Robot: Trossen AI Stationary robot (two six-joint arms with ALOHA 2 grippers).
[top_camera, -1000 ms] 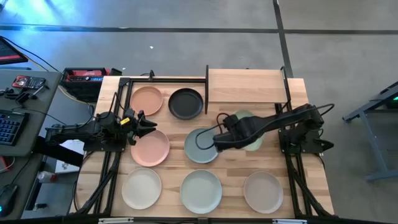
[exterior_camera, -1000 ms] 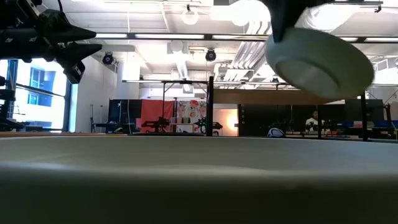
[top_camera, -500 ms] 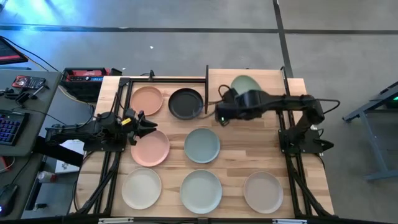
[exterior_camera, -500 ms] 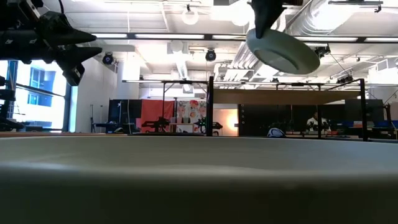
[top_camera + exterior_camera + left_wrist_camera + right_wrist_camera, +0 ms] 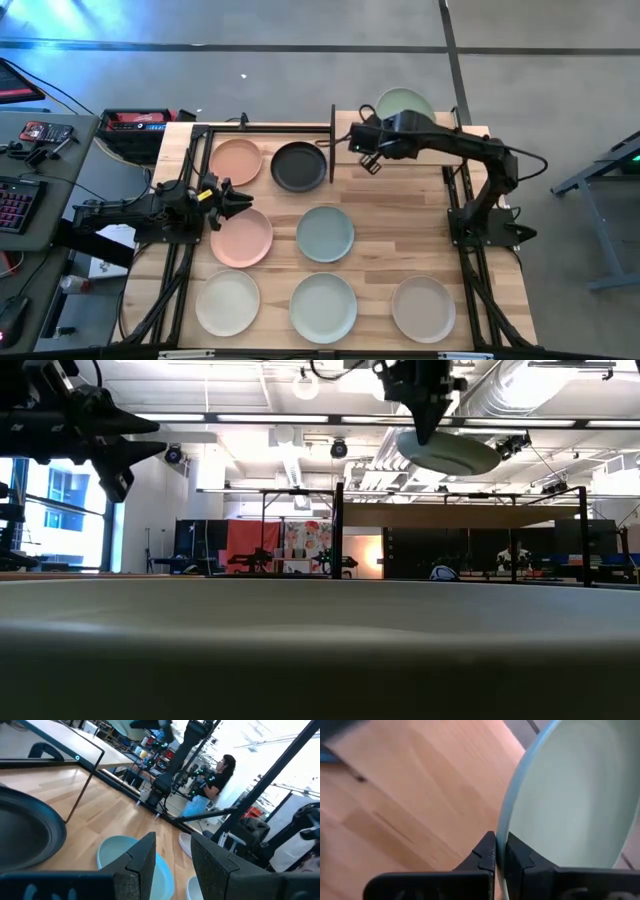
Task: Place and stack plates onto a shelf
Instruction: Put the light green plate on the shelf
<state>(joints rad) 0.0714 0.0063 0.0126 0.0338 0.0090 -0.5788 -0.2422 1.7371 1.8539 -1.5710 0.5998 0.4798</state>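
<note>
My right gripper [image 5: 368, 141], fingers clenched on the sage plate [image 5: 404, 103], has swung it above the shelf [image 5: 395, 140]. It can go down next. Left gripper [image 5: 226, 196] waits beside the pink plate [image 5: 241, 237], fingers released.

Pale sage-green plate [image 5: 403, 101] in black right claw [image 5: 368, 139]; light-wood shelf [image 5: 400, 140]; black plate [image 5: 299, 166].

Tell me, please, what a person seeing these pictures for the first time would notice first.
The eye goes first to the right gripper, raised over the shelf at the table's far side, pinching a pale green plate by its rim. Next come seven plates lying in rows on the wooden table, among them a black plate beside the shelf. The left gripper waits, open, at the left side near two pink plates.
</note>
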